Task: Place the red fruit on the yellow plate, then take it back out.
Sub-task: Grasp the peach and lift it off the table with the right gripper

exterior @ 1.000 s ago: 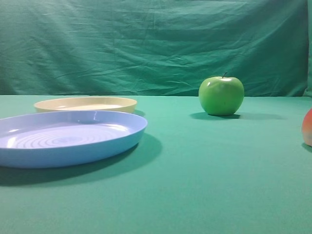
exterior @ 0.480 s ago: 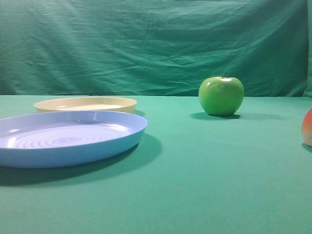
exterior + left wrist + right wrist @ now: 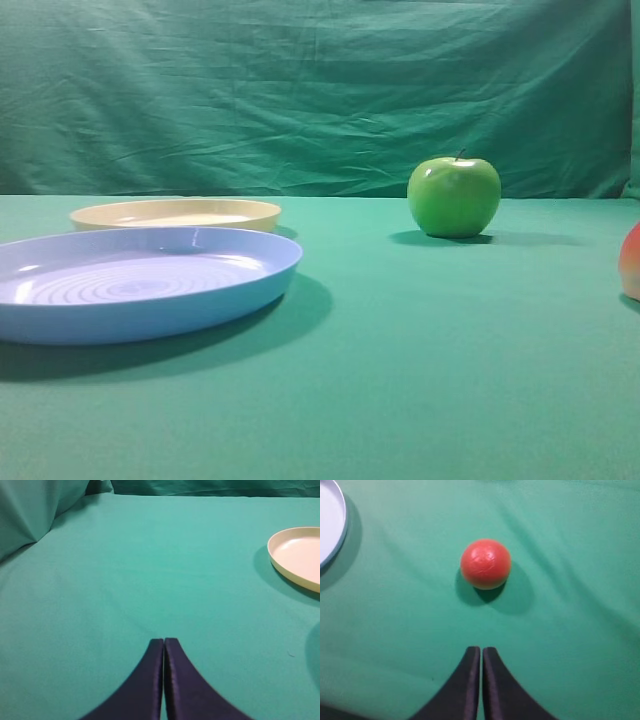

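Nothing moved since earlier: red fruit point(image 3: 485, 564) untouched on green bench point(image 3: 420, 350) ahead of right hand point(image 3: 481, 652), both hands pressed together, left hand point(image 3: 164, 642) idle near empty yellow plate point(image 3: 292, 569); whole task remaining.

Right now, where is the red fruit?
The red fruit lies on the green cloth just ahead of the right gripper in the right wrist view. In the exterior high view it peeks in at the far right edge, right of the green apple.

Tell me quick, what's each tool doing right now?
Left tool: closed, holding nothing.
Right tool: closed, empty, short of the red fruit.
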